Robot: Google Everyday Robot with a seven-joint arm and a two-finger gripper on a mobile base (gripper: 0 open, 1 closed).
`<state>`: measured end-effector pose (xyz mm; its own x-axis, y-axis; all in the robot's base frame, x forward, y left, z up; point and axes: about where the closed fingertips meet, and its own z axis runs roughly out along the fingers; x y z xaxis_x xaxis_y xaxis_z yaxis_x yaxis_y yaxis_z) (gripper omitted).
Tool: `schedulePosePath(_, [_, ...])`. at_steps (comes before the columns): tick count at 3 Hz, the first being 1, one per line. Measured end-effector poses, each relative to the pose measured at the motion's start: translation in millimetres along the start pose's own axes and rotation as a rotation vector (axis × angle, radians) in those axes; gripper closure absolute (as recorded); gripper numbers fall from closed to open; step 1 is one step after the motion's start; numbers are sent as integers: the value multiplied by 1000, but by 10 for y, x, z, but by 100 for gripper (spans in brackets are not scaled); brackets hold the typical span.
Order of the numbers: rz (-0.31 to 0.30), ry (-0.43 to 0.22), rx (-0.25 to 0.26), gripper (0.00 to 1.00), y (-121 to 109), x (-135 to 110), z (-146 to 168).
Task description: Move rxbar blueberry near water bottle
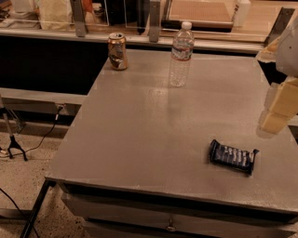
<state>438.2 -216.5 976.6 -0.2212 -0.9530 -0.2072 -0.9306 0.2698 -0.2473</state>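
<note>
The rxbar blueberry (232,156) is a dark navy wrapper with pale lettering, lying flat on the grey table (139,130) near its front right. The water bottle (181,54) is clear with a white cap and stands upright at the back centre. My gripper (278,111) shows as pale cream blocks at the right edge of the camera view. It hangs above the table, up and to the right of the bar, and does not touch it. Part of the gripper is cut off by the frame's edge.
A tan-and-gold can (118,51) stands at the table's back left, left of the bottle. A shelf with boxes (200,14) runs behind the table. A drawer front (167,223) sits under the front edge. Cables and a stand leg (16,148) lie on the floor at left.
</note>
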Motion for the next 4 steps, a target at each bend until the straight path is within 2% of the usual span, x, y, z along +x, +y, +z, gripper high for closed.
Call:
schedulePosePath(2, [6, -10, -14, 0, 33, 10, 76])
schedulePosePath(4, [38, -22, -78, 0, 163, 145, 458])
